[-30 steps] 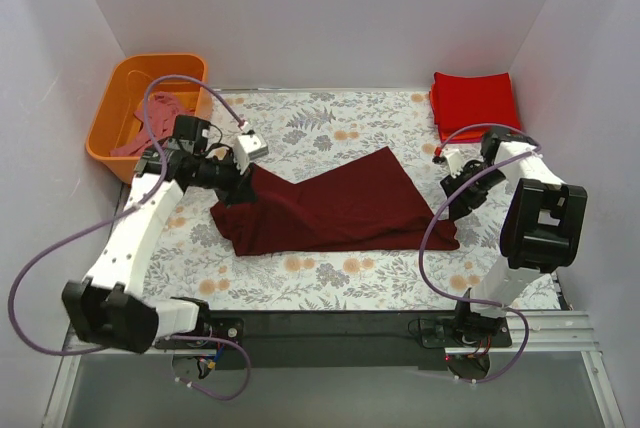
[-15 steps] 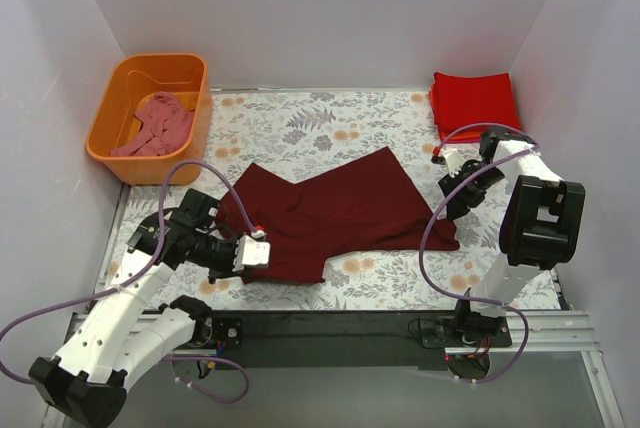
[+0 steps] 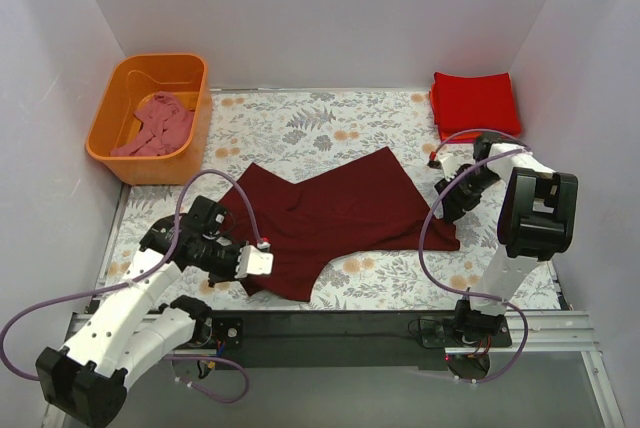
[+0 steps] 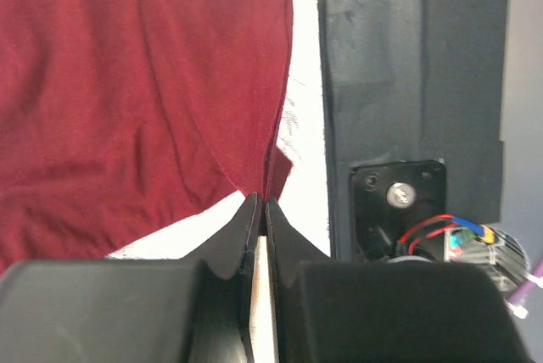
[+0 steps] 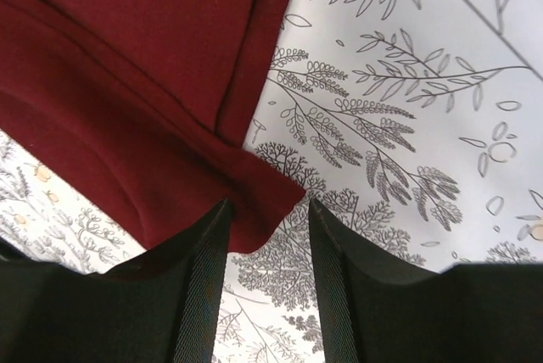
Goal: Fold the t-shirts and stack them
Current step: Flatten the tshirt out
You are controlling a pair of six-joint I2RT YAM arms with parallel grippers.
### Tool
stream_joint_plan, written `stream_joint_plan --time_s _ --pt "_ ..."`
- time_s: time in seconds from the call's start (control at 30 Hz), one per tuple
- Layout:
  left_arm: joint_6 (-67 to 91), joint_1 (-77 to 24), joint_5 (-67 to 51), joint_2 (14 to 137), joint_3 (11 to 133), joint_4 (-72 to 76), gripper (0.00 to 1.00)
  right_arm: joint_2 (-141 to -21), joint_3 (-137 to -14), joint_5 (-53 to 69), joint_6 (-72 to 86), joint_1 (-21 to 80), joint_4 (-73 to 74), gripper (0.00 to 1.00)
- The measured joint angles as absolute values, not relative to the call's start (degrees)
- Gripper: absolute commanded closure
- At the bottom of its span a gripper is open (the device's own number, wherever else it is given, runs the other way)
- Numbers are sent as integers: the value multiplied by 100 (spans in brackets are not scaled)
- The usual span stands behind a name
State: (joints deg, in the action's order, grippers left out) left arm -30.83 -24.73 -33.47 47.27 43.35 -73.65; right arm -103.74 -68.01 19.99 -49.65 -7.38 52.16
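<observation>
Two tools are on one garment as I see it. My left tool [image 3: 262, 254] is clamped tight on the near-left edge of the maroon t-shirt [image 3: 340, 206]. In the left wrist view its fingertips [image 4: 246, 220] meet with the hem pinched between them, just beside the black base rail [image 4: 407, 58] at the near edge of the desk [image 3: 300, 128].

My right tool [image 3: 443, 210] sits at the shirt's right corner with its jaws spread. The right wrist view shows that corner lying between the two fingers [image 5: 204, 248], flat on the flowered cloth and not gripped.

The shirt lies spread across the middle of the desk, rumpled, with a crease running through its left part. Folded red t-shirts [image 3: 474, 98] are stacked at the far-right corner. A pink t-shirt [image 3: 158, 125] lies bunched in the orange tub [image 3: 104, 133] at the far left.
</observation>
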Motion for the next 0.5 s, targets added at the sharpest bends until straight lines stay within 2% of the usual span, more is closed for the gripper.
stream_joint_plan --time_s 0.2,0.23,0.3,0.33,0.4,0.5 --pt "-2856 -2473 -3336 4783 4335 -7072 100 -10171 -6381 1850 -4965 -611 4831 48" --pt "-2799 -2473 -3336 4823 4338 -7030 100 -10106 -6309 1811 -4967 -585 4755 50" --pt "-2661 -2473 -3334 4925 4355 -6952 100 -10005 -6184 1728 -4982 -543 4602 63" --pt "-2593 -2473 -3330 4978 4362 -6904 100 -9979 -6143 1706 -4982 -537 4547 80" --pt "-2412 -2473 -3312 5074 4388 -6792 100 -9968 -6086 1693 -5002 -532 4473 98" --pt "-1999 -2473 -3256 5194 4466 -6543 100 -9904 -6036 1712 -4969 -523 4462 99"
